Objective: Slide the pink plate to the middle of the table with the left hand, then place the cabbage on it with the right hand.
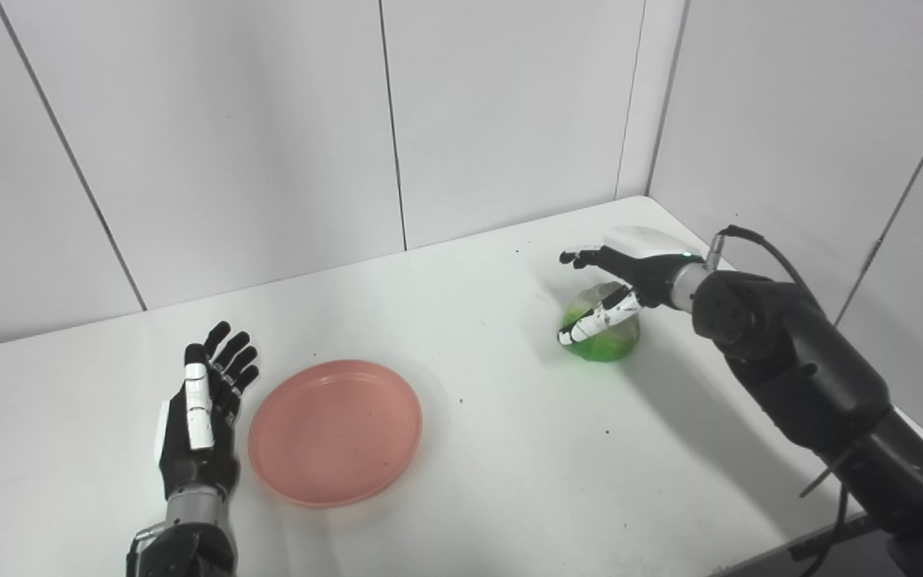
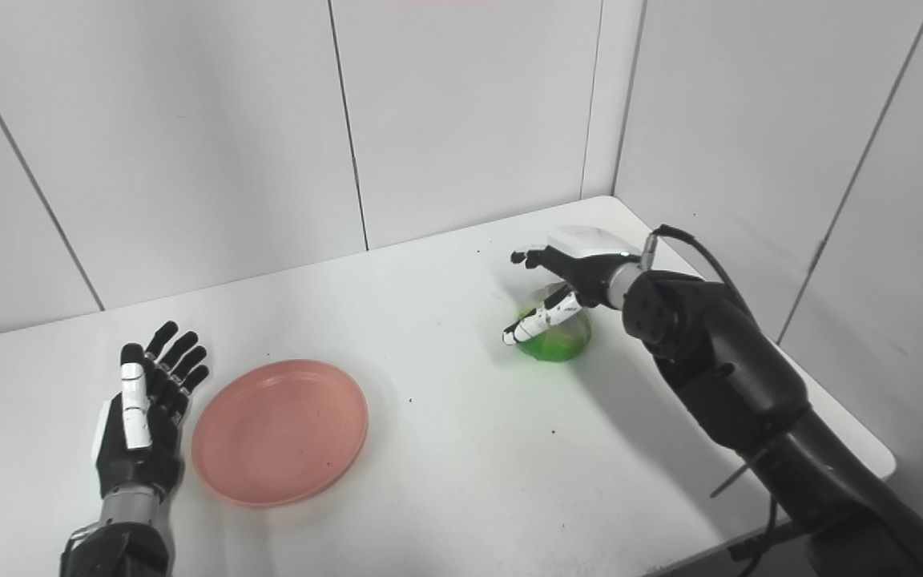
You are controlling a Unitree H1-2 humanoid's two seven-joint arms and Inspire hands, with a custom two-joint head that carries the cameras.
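Note:
The pink plate (image 1: pixel 335 431) lies flat on the white table (image 1: pixel 509 465), left of the middle and near the front. My left hand (image 1: pixel 203 409) is open just left of the plate, palm toward it, fingers pointing away from me, a small gap from the rim. The cabbage (image 1: pixel 606 336), a bright green translucent lump, sits on the table at the right. My right hand (image 1: pixel 610 288) is open above and over the cabbage, thumb in front of it and fingers reaching past its far side. I cannot tell whether it touches the cabbage.
White walls (image 1: pixel 269 144) close the table at the back and right, meeting in a corner behind the cabbage. The table's front right edge (image 1: pixel 830 521) runs under my right arm. Small dark specks dot the tabletop.

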